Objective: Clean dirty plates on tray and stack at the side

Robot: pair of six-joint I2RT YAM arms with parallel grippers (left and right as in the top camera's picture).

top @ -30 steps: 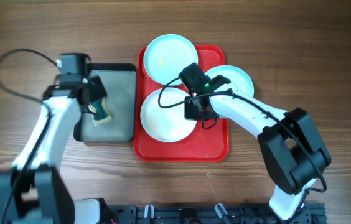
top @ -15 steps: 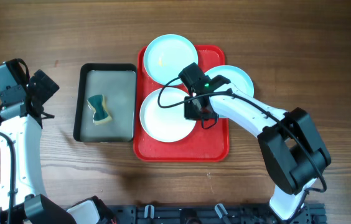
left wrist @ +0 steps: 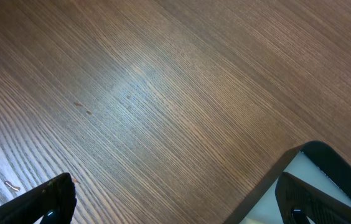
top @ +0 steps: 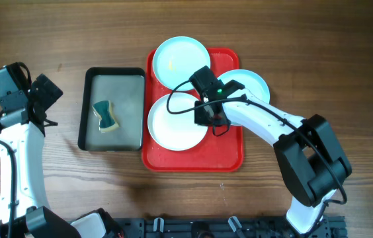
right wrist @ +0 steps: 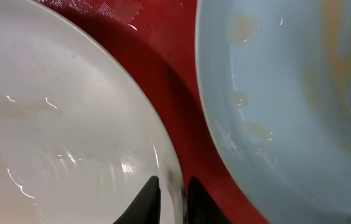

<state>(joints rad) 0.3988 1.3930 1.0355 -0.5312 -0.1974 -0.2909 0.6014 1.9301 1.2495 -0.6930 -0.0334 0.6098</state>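
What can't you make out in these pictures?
- Right wrist view: whether the right gripper pinches the white plate's rim; the bottom edge cuts off the fingers.
- Overhead: right mint plate, partly under the right arm.
- Left wrist view: left gripper, only fingertips show at the bottom edge.

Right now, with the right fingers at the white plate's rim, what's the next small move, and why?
Probably pinch the right gripper on the rim of the white plate and raise that edge slightly. Its fingertips straddle the rim, that plate has faint brownish smears, the mint plate beside it shows yellowish smears, and the sponge lies in the black-rimmed tray, with the left gripper open and away.
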